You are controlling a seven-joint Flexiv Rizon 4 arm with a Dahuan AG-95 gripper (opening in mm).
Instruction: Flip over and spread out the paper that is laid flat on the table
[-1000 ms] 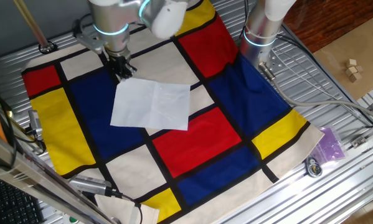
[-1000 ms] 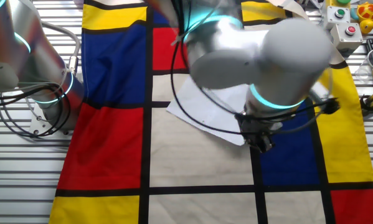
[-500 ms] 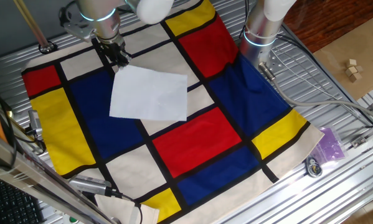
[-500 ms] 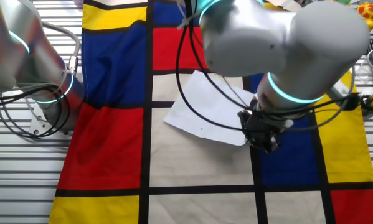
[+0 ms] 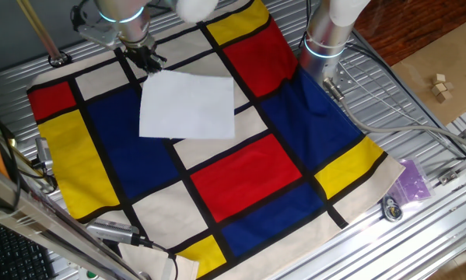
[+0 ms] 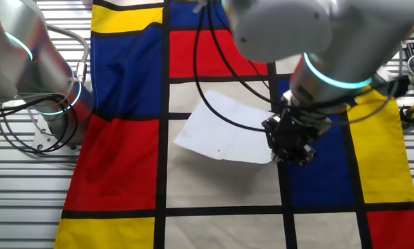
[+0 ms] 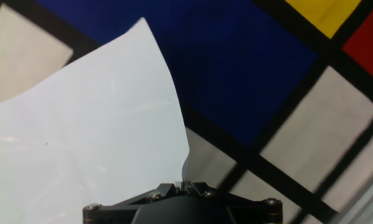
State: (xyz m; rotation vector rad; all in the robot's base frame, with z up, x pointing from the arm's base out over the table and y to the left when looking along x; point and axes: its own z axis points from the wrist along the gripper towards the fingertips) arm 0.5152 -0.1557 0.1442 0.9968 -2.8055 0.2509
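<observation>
The white paper (image 5: 187,105) hangs over blue and cream blocks of the cloth (image 5: 248,167) on the ribbed metal table (image 5: 419,132). My gripper (image 5: 147,59) is shut on the paper's far left corner and holds that corner well raised. In the other fixed view the gripper (image 6: 289,142) pinches the paper (image 6: 220,128) at its right corner, and the arm hides part of the sheet. In the hand view the paper (image 7: 80,143) curves up into the closed jaws of the gripper (image 7: 183,185).
A second arm's base (image 5: 326,35) stands at the cloth's far edge, with cables beside it; it also shows in the other fixed view (image 6: 48,83). A purple item (image 5: 411,179) and wooden blocks (image 5: 441,85) lie at the right. Tools (image 5: 116,232) lie at the front left.
My gripper has moved up with the paper's corner in it. The sheet has shifted with it and its visible face now looks smooth.
</observation>
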